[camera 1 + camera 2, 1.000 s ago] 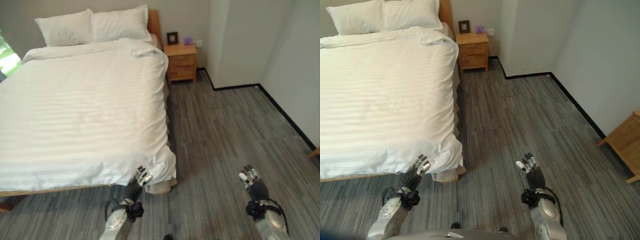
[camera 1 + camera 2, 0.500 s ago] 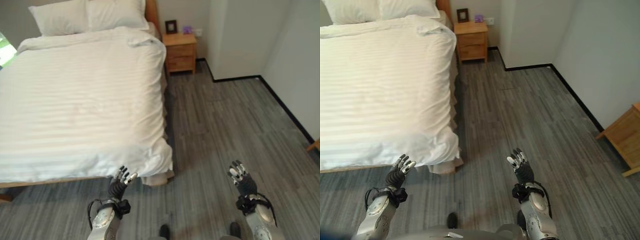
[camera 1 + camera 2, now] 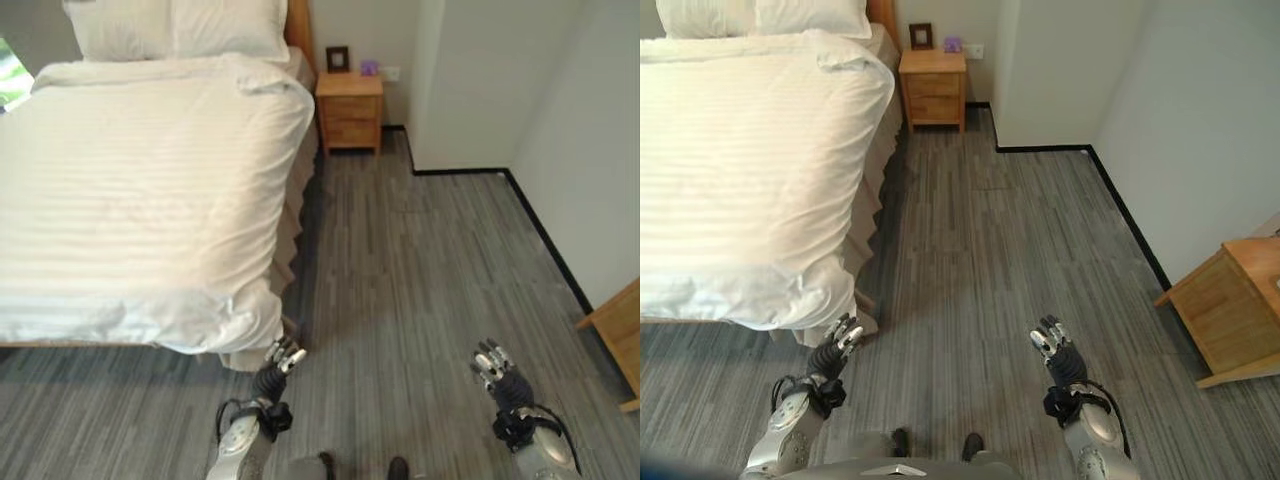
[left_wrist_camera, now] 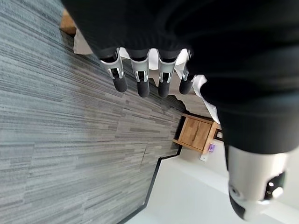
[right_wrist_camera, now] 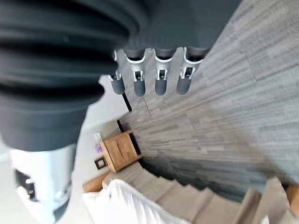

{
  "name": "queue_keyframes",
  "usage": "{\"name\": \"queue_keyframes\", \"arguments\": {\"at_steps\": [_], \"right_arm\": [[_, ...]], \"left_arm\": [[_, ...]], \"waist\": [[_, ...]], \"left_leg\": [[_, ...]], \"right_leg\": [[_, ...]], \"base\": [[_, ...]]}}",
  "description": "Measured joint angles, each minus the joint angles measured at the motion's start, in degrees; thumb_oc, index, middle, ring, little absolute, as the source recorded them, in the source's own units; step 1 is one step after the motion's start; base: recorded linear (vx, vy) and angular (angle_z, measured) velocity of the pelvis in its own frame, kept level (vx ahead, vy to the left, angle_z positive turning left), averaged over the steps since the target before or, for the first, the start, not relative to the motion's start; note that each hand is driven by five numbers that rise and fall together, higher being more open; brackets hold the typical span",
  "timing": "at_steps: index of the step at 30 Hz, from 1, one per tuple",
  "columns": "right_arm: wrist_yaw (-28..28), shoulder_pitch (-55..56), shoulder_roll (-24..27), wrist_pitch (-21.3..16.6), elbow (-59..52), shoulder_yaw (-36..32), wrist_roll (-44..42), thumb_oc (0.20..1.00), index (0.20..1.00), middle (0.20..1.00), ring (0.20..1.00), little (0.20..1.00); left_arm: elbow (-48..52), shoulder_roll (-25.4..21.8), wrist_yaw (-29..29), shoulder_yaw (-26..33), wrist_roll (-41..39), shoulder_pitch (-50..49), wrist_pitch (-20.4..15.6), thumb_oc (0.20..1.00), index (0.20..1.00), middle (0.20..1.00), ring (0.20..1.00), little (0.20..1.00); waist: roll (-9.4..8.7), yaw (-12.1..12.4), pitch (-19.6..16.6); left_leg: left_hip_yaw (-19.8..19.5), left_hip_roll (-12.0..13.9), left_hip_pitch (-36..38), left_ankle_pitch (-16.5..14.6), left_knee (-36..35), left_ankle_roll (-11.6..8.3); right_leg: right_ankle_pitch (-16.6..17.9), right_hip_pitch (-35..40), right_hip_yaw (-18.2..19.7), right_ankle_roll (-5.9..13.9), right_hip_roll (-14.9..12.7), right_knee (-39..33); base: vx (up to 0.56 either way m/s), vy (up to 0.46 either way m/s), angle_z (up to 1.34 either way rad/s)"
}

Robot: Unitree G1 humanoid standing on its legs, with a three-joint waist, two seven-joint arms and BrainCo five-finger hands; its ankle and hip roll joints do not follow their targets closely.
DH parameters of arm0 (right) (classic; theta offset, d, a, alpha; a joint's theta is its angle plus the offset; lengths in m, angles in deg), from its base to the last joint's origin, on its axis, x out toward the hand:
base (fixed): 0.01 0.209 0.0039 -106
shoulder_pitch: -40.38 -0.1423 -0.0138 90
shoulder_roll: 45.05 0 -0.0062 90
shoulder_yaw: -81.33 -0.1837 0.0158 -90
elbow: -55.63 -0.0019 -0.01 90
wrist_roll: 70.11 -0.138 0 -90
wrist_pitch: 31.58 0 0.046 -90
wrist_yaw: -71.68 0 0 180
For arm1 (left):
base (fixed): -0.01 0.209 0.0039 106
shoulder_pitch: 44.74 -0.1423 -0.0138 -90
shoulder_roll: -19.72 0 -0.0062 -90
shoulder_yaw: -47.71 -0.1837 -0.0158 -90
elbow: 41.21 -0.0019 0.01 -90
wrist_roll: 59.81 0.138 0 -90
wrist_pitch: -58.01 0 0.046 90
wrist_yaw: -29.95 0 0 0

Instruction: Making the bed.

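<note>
Now both hands (image 3: 283,360) (image 3: 496,368), fingers loosely spread, hang farther from the duvet (image 3: 150,180).

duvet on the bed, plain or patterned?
White duvet with faint woven stripes running across it; clearest in the left eye view.

Bed (image 3: 296,190) against the far wall, wooden headboard (image 3: 296,22) behind two white pillows (image 3: 180,27) laid side by side. White striped duvet (image 3: 140,180) spread over the mattress, bunched at the near corner and draped past the foot edge. Beige bed skirt (image 3: 872,195) along the side. Grey striped floor (image 3: 420,280) beside it. Wooden nightstand (image 3: 349,110) on that floor by the headboard, with a dark picture frame (image 3: 338,58) and a small purple item (image 3: 369,68) on top.
</note>
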Motion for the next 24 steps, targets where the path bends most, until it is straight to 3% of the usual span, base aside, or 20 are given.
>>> {"name": "queue_keyframes", "arguments": {"at_steps": [2, 3, 4, 8, 15, 18, 19, 21, 22, 24], "right_arm": [[-0.30, -1.13, 0.41, -0.02, 0.09, 0.85, 0.08, 1.000, 1.000, 1.000, 1.000, 1.000], [-0.33, -1.81, 0.36, -0.03, 0.26, 1.28, 0.07, 1.000, 1.000, 1.000, 1.000, 1.000], [-0.34, -2.40, -0.11, -0.03, 0.54, 1.50, 0.06, 1.000, 1.000, 1.000, 1.000, 1.000], [-0.42, -4.40, -2.47, -0.01, 1.25, 1.68, -0.03, 1.000, 1.000, 1.000, 1.000, 1.000], [-0.23, -5.76, -1.53, -0.14, 0.52, 0.66, 2.26, 1.000, 1.000, 1.000, 1.000, 1.000], [0.36, -8.01, -1.29, -0.34, -0.07, 0.52, 2.69, 1.000, 1.000, 1.000, 1.000, 1.000], [0.71, -10.23, -1.31, -0.45, -0.47, 0.73, 4.37, 1.000, 1.000, 1.000, 1.000, 1.000], [1.26, -10.38, -1.38, -0.63, -2.27, 0.82, 4.42, 1.000, 1.000, 1.000, 1.000, 1.000], [1.55, -10.02, -1.42, -0.72, -2.85, 0.90, 4.42, 1.000, 1.000, 1.000, 1.000, 1.000], [1.79, -8.95, -3.13, -0.92, -2.57, 0.17, 4.42, 1.000, 1.000, 1.000, 1.000, 1.000]], "left_arm": [[1.10, -0.09, -0.11, -0.13, 0.08, -0.78, 0.00, 1.000, 1.000, 1.000, 1.000, 1.000], [1.24, -0.59, -0.14, -0.65, 0.21, -0.40, 0.08, 1.000, 1.000, 1.000, 1.000, 1.000], [1.30, -1.16, -0.14, -1.11, 0.37, 0.35, 0.18, 1.000, 1.000, 1.000, 1.000, 1.000], [1.70, -2.09, -0.28, -1.44, 0.34, 1.76, 0.38, 1.000, 1.000, 1.000, 1.000, 1.000], [1.77, -2.95, 1.06, 4.71, 1.13, 0.56, 0.28, 1.000, 1.000, 1.000, 1.000, 1.000], [1.98, -3.51, 2.45, 5.91, 1.19, 0.52, 0.16, 1.000, 1.000, 1.000, 1.000, 1.000], [2.00, -3.94, 3.15, 6.44, 1.77, 0.82, 0.13, 1.000, 1.000, 1.000, 1.000, 1.000], [2.32, -4.59, 3.72, 6.34, 2.71, 1.21, -0.25, 1.000, 1.000, 1.000, 1.000, 1.000], [2.76, -4.89, 3.98, 6.27, 2.81, 1.22, -0.40, 1.000, 1.000, 1.000, 1.000, 1.000], [3.13, -5.34, 4.24, 6.15, 2.84, 2.07, -0.52, 1.000, 1.000, 1.000, 1.000, 1.000]], "waist": [[1.47, 0.24, -0.51], [2.29, 0.06, -0.90], [1.70, 0.13, -0.64], [0.80, 0.17, -0.02], [2.53, 1.81, 0.62], [3.96, 1.84, 1.45], [4.98, 2.21, 2.30], [5.17, 1.49, 3.10], [5.05, 1.03, 3.16], [3.02, -1.12, 2.39]], "left_leg": [[-2.70, -0.09, 2.20, 0.63, -4.17, 0.85], [-2.87, 1.09, 3.19, -0.55, -5.02, 2.81], [-2.86, 1.28, 3.65, -0.81, -5.65, 3.18], [-3.01, 0.85, 4.45, -2.59, -6.78, 3.38], [-3.08, -0.71, 4.33, -3.56, -6.76, 4.29], [-1.77, -0.65, 4.21, -3.78, -5.91, 6.45], [-0.54, -0.89, 4.67, -5.00, -5.77, 7.79], [-0.42, -1.59, 5.41, -5.52, -5.82, 8.48], [-0.57, -2.08, 5.68, -6.21, -5.63, 8.51], [-0.97, -3.92, 6.39, -9.92, -4.69, 6.30]], "right_leg": [[-0.39, 0.11, 0.40, 0.05, 2.35, 0.00], [-0.39, 0.36, 0.03, -0.26, 3.46, 0.00], [-0.42, 0.52, -0.09, -0.24, 3.70, 0.00], [-1.32, 1.51, -0.84, 0.41, 3.29, 0.00], [-1.46, 1.18, -0.81, 0.95, 1.58, 0.55], [-6.15, -4.44, -0.41, 2.38, 0.07, 12.16], [-8.35, -13.17, 0.51, 4.80, -2.05, 29.77], [-8.96, -21.72, 1.12, 7.43, -4.78, 44.44], [-8.83, -23.76, 1.67, 7.74, -5.67, 44.20], [-8.17, -25.76, 2.31, 7.63, -6.96, 28.93]], "base": [[0.07, -0.024, -0.08], [0.09, 0.018, -0.03], [0.09, 0.052, 0.05], [0.08, 0.102, 0.07], [0.09, 0.125, 0.02], [0.15, 0.153, -0.14], [0.25, 0.150, -0.32], [0.34, 0.077, -0.13], [0.73, 0.015, 0.10], [0.60, -0.040, 0.39]]}}
